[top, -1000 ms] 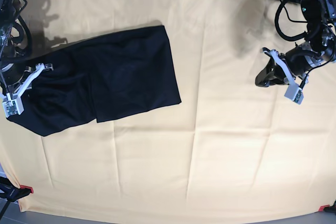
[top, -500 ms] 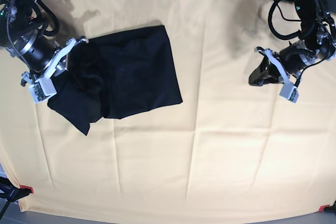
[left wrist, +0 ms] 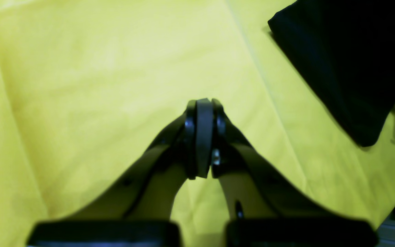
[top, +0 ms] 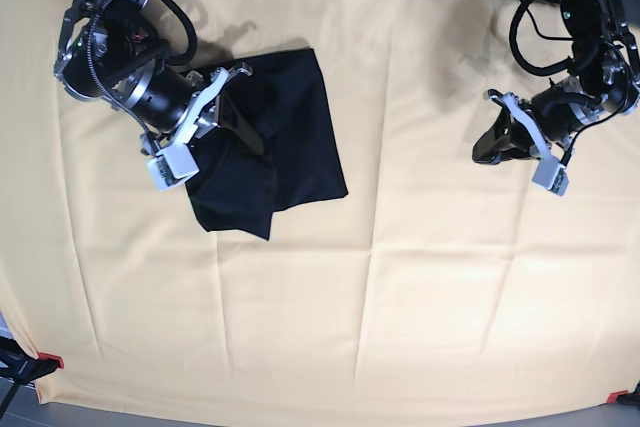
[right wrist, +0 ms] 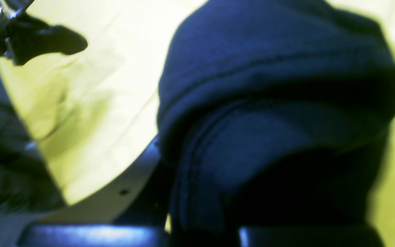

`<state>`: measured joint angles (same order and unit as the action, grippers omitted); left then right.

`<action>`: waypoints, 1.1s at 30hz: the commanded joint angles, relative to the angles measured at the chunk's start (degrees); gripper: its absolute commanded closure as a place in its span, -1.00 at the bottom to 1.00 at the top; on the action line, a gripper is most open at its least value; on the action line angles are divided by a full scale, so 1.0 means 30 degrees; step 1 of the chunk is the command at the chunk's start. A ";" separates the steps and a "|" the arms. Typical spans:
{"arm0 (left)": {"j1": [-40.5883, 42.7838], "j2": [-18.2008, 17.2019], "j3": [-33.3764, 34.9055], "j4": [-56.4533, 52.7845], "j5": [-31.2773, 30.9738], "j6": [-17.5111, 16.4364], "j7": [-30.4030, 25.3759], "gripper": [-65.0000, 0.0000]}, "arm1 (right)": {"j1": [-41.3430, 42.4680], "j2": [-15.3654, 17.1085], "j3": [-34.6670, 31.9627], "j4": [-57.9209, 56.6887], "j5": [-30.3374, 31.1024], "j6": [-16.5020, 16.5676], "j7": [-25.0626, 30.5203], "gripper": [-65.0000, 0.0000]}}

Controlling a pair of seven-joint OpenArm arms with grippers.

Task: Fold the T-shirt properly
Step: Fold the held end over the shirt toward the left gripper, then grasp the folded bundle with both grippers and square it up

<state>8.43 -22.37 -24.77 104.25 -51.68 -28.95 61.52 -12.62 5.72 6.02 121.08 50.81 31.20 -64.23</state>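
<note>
Black T-shirt [top: 285, 132] lies far-left on the desk [top: 420, 277], one edge pinched in the right gripper [top: 240, 127] (over the cloth); the left gripper [top: 492, 150], closed empty, hangs well right.

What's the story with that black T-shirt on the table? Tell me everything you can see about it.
The T-shirt is plain black, soft-looking knit cloth with stitched hems visible up close. It lies partly folded on a yellow tablecloth, toward the far left in the base view. Its right part rests flat with straight edges; the left part is bunched and lifted, hanging to a point at the front. The right pincer is shut on that lifted fabric. No logo shows.
</note>
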 commanded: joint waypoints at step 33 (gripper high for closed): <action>-0.0226 -0.0270 0.2987 0.2426 -0.8801 -0.3555 0.4597 1.00 | 0.4269 0.2594 -0.2011 -0.1239 -0.3162 0.2455 0.3606 1.00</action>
<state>8.40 -22.44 -15.38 110.54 -76.36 -39.22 75.92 -0.91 13.37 -0.14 116.40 40.05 38.22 -54.85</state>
